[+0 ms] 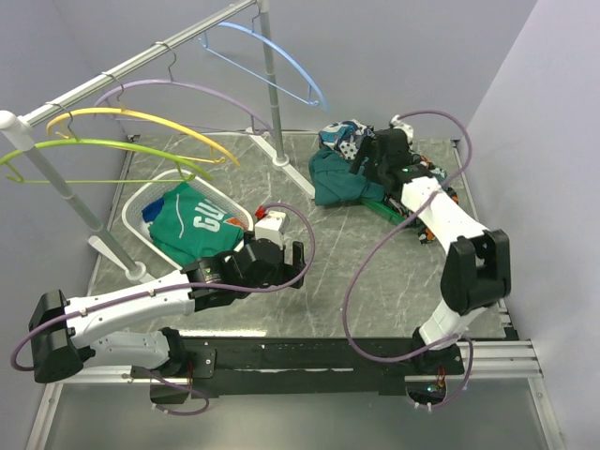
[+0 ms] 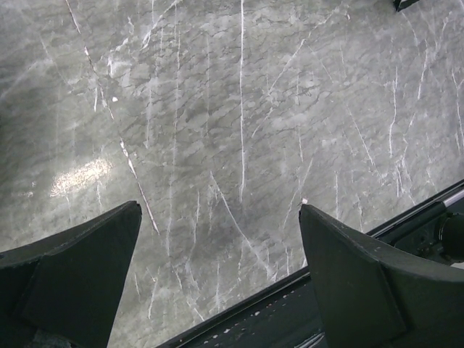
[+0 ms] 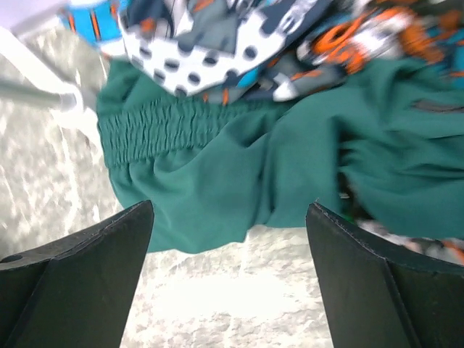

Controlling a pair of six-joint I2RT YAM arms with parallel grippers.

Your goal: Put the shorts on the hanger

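The dark teal shorts (image 1: pixel 339 183) lie crumpled at the back right of the table, under patterned clothes; the right wrist view shows their elastic waistband (image 3: pixel 239 167). The light-blue hanger (image 1: pixel 272 49) hangs from the rail at the back. My right gripper (image 1: pixel 367 161) is open and empty, just above the shorts; in its wrist view (image 3: pixel 230 217) the shorts' hem lies between the fingers. My left gripper (image 1: pixel 298 264) is open and empty over bare table near the front, as its wrist view (image 2: pixel 221 217) shows.
A white basket (image 1: pixel 141 208) at the left holds a green garment with white lettering (image 1: pixel 192 223). Orange-blue patterned clothes (image 1: pixel 342 136) lie on the shorts. Purple (image 1: pixel 187 89), yellow (image 1: pixel 141 120) and green (image 1: pixel 103 148) hangers hang on the rail. The rack's post (image 1: pixel 272 84) stands beside the shorts.
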